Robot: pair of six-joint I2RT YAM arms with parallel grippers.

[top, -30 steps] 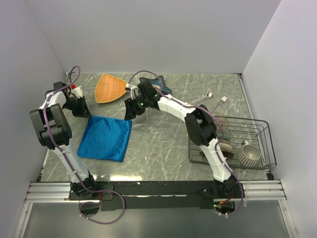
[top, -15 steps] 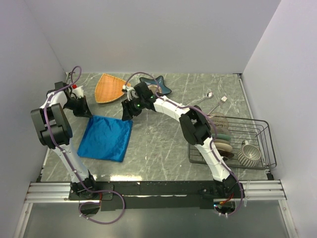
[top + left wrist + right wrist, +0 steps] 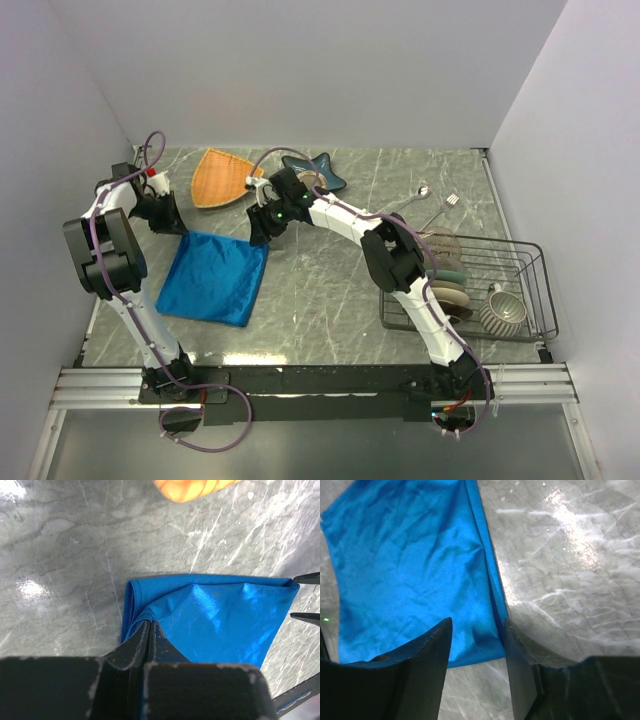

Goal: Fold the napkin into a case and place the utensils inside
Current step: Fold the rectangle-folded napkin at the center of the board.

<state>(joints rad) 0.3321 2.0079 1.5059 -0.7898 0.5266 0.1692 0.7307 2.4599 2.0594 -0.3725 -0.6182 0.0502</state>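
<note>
The bright blue napkin point(image 3: 213, 278) lies as a rough square on the marble table, left of centre. My left gripper point(image 3: 170, 226) is shut on its far left corner point(image 3: 150, 626), where the cloth puckers at the fingertips. My right gripper point(image 3: 261, 232) is open, low over the napkin's far right corner; that corner point(image 3: 480, 615) lies between the two fingers in the right wrist view. The silver spoon point(image 3: 415, 195) and fork point(image 3: 446, 207) lie at the far right of the table, apart from both grippers.
An orange triangular dish point(image 3: 220, 177) and a dark star-shaped dish point(image 3: 318, 170) sit at the back, just behind the grippers. A wire dish rack point(image 3: 520, 262) with plates and a ribbed bowl point(image 3: 503, 312) stands at the right. White walls close in the table.
My right gripper has moved left and down onto the napkin's far right corner. The left gripper has stayed on the far left corner.
</note>
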